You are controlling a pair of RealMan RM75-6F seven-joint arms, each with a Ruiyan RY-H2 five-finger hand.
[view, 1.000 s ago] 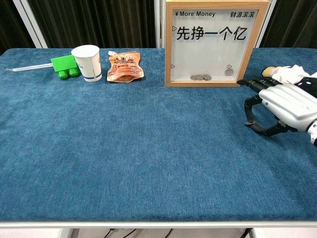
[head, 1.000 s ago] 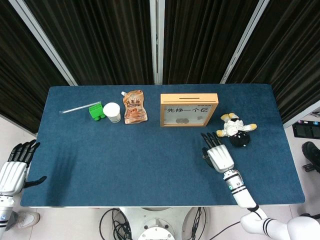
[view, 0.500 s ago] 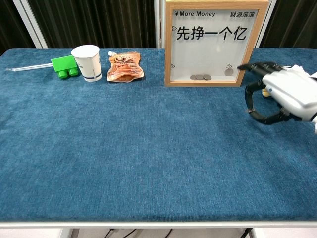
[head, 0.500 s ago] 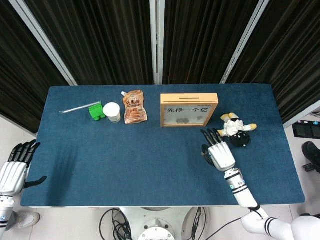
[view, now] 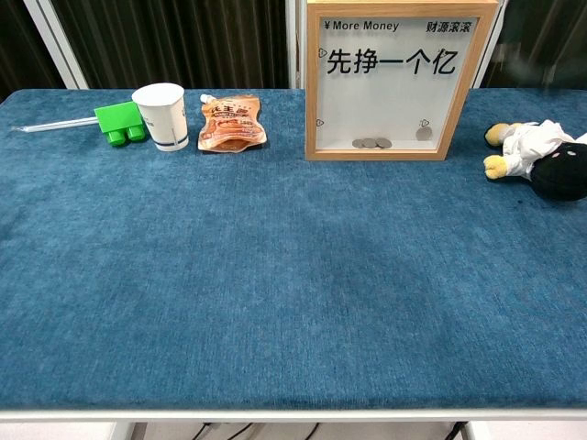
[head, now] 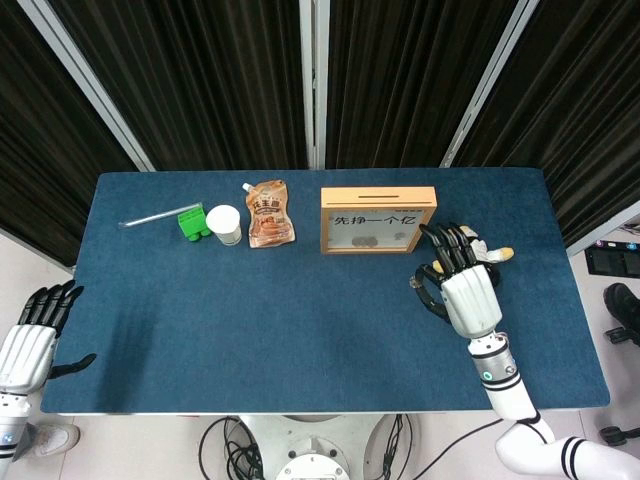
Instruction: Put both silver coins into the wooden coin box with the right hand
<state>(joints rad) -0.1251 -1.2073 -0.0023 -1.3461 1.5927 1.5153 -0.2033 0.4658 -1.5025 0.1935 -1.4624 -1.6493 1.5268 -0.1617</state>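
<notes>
The wooden coin box point(head: 378, 220) point(view: 400, 81) stands upright at the back middle of the blue table point(head: 250, 320), its slot on top. Behind its glass lie several silver coins point(view: 371, 143), with one more coin point(view: 424, 133) further right. I see no loose coin on the cloth. My right hand point(head: 465, 285) hovers to the right of the box with fingers spread and nothing in them; the chest view does not show it. My left hand point(head: 28, 335) hangs open off the table's left edge.
A plush toy point(view: 537, 156) point(head: 497, 254) lies right of the box, mostly covered by my right hand in the head view. At the back left are a paper cup point(view: 160, 115), a green block point(view: 119, 122), a straw point(view: 50, 125) and an orange pouch point(view: 231, 122).
My right hand has risen and moved away to the right, leaving the chest view and coming over the plush toy in the head view. The left hand has barely moved.
</notes>
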